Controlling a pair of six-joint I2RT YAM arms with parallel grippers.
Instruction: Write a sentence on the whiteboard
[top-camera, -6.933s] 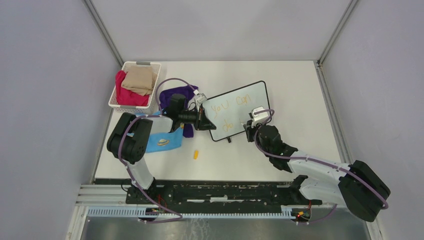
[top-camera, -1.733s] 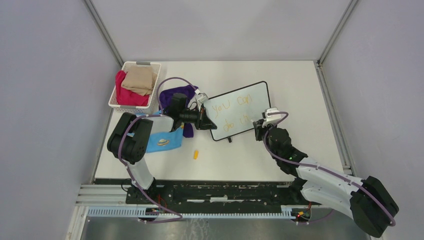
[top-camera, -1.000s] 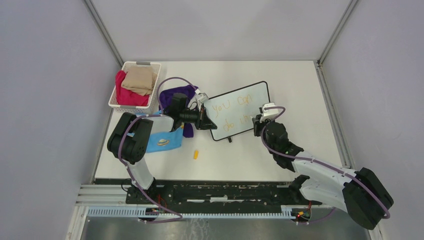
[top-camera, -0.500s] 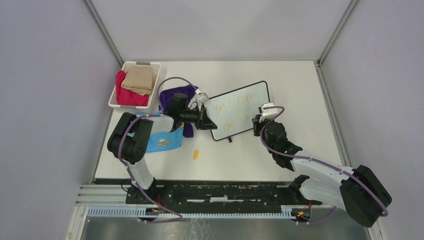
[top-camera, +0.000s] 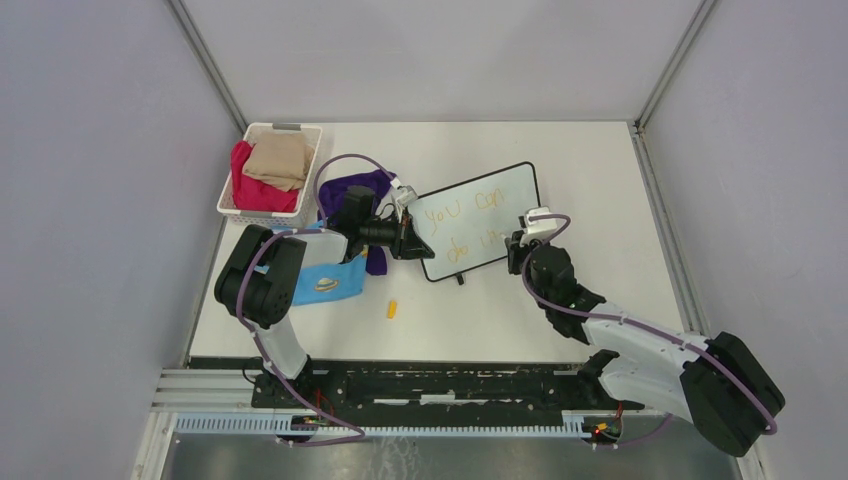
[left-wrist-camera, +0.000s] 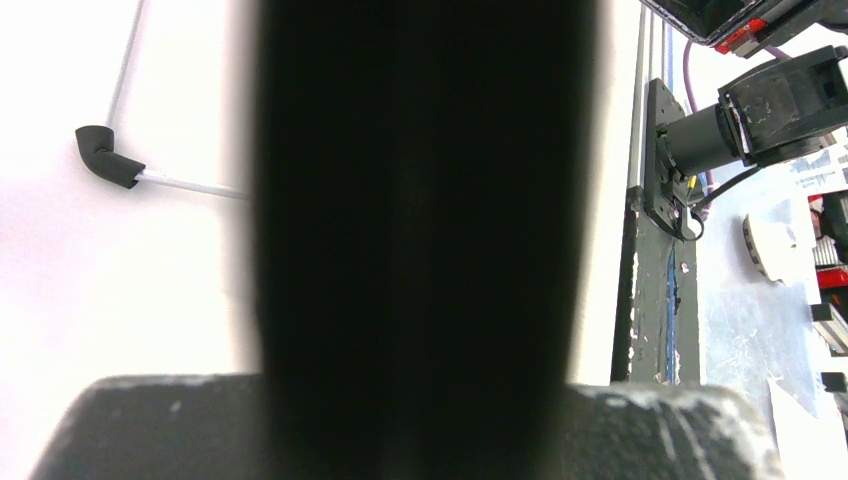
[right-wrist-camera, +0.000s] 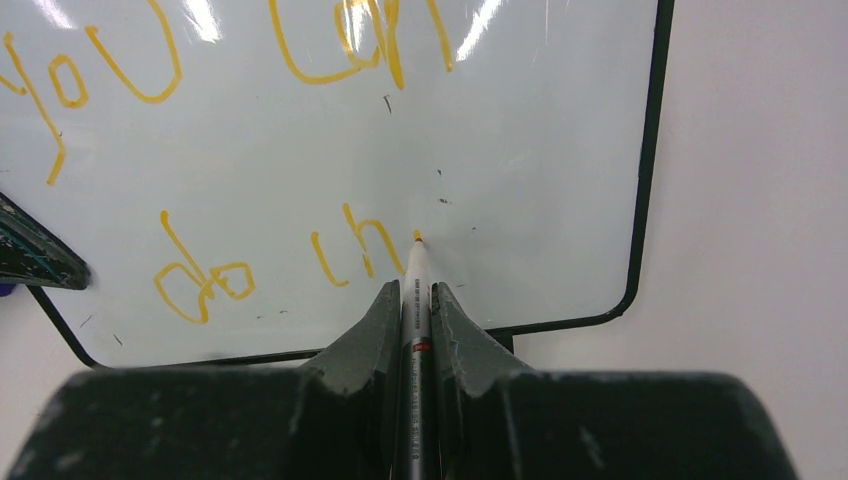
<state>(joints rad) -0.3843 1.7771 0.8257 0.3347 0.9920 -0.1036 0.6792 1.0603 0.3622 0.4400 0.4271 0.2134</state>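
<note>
The whiteboard (top-camera: 500, 205) lies tilted on the table, mid-right. The sentence (top-camera: 462, 226) is in yellow-orange letters: "you can" above, "do th" below, also in the right wrist view (right-wrist-camera: 326, 265). My right gripper (top-camera: 515, 250) is shut on a white marker (right-wrist-camera: 417, 262) with an orange tip. The tip touches the board (right-wrist-camera: 540, 150) just right of the "h". My left gripper (top-camera: 408, 240) is clamped on the board's left edge. In the left wrist view a dark blurred shape (left-wrist-camera: 420, 200) fills the middle and hides the jaws.
A white basket (top-camera: 236, 205) with red and tan cloths stands at the back left. A purple cloth (top-camera: 355, 188) and a blue cloth (top-camera: 325, 282) lie under my left arm. A small orange cap (top-camera: 393, 308) lies on the table in front of the board.
My right gripper has moved rightward along the lower line, and "th" has appeared after "do". Over the last half second it barely moves. The left arm is still.
</note>
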